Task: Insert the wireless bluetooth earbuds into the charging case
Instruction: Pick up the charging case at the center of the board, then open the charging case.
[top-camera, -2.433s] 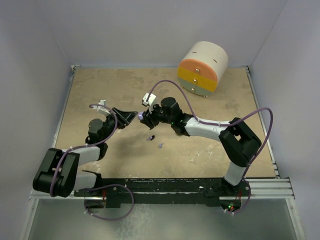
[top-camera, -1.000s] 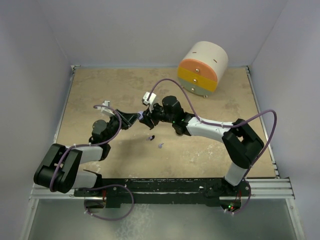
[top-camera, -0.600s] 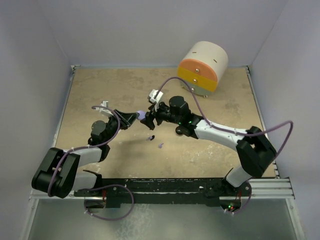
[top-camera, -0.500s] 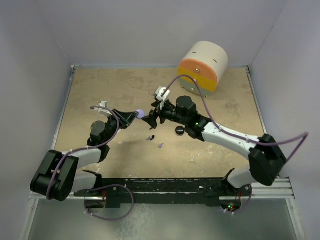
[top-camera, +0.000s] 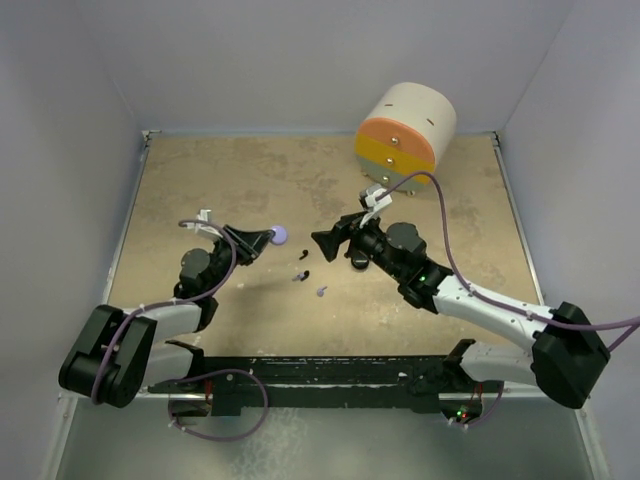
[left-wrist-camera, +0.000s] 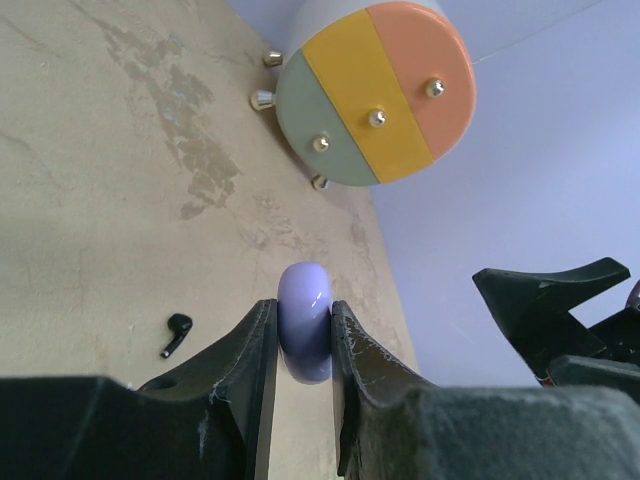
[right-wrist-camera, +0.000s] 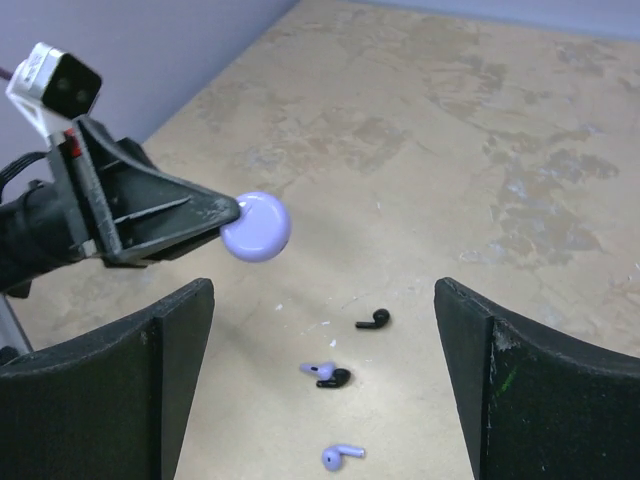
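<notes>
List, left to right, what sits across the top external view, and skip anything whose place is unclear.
Left claw → lavender puck clamped in it → loose earbuds → round drawer cabinet.

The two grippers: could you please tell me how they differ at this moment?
The left gripper is shut on a lavender puck; the right gripper is open and empty. The left gripper's jaws sit nearly together, while the right gripper's stand wide apart, facing that puck. Both are black-fingered and raised off the table, near the loose earbuds.
</notes>
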